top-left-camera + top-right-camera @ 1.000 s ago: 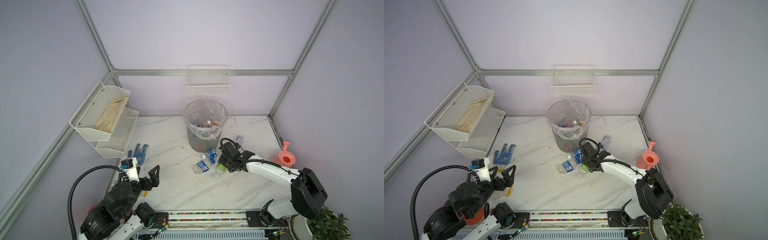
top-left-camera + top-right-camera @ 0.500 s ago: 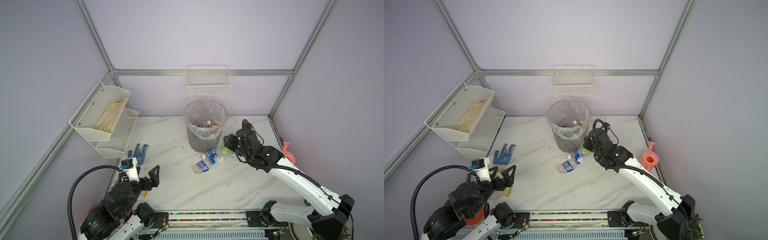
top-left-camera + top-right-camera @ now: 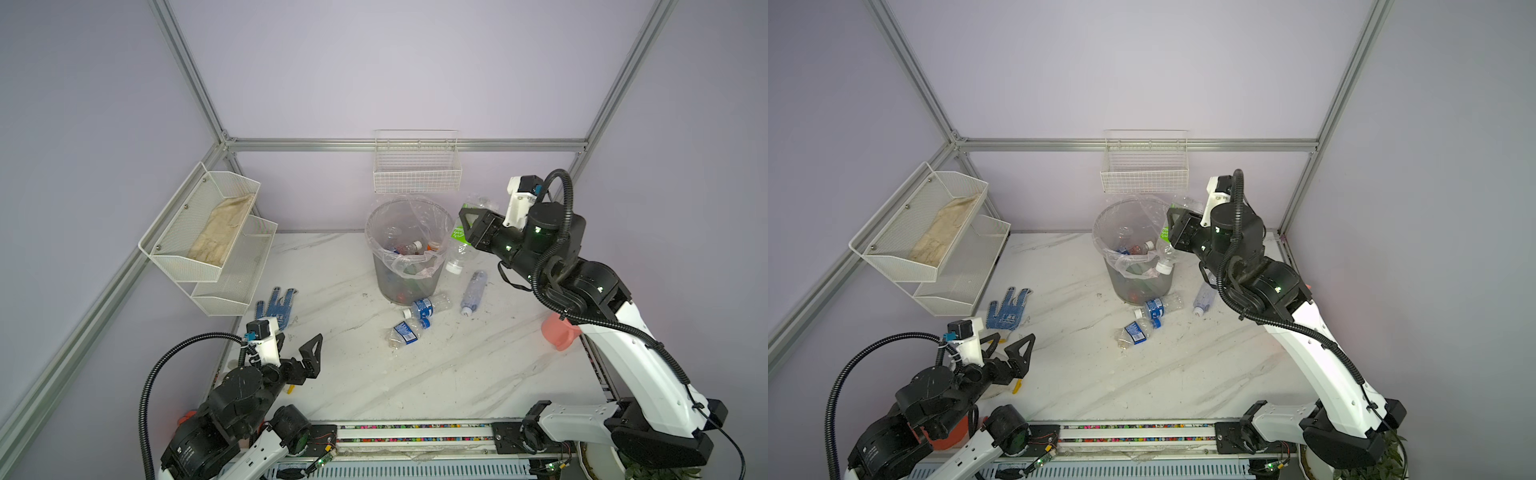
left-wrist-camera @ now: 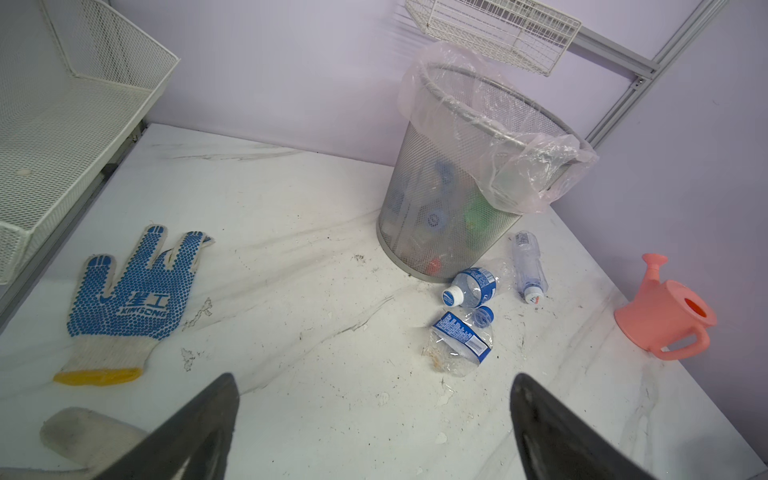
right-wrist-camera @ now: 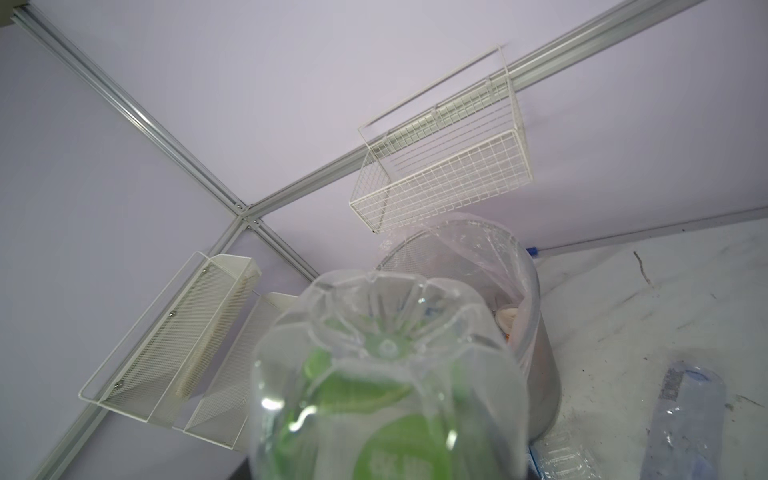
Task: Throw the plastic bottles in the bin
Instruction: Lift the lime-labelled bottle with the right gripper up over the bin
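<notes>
Aloft, right gripper (image 3: pixel 468 230) holds bottle (image 3: pixel 457 250) (inverted).

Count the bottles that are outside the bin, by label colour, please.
Blue label: 2 (fuller bottle, crushed bottle)
Green label: 1 (held bottle, in the right gripper)
Label colour unclear: 1 (pale bottle)
Total: 4

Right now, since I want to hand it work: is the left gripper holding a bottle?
No, the left gripper is wide open above the table, nothing between its jaws.
</notes>
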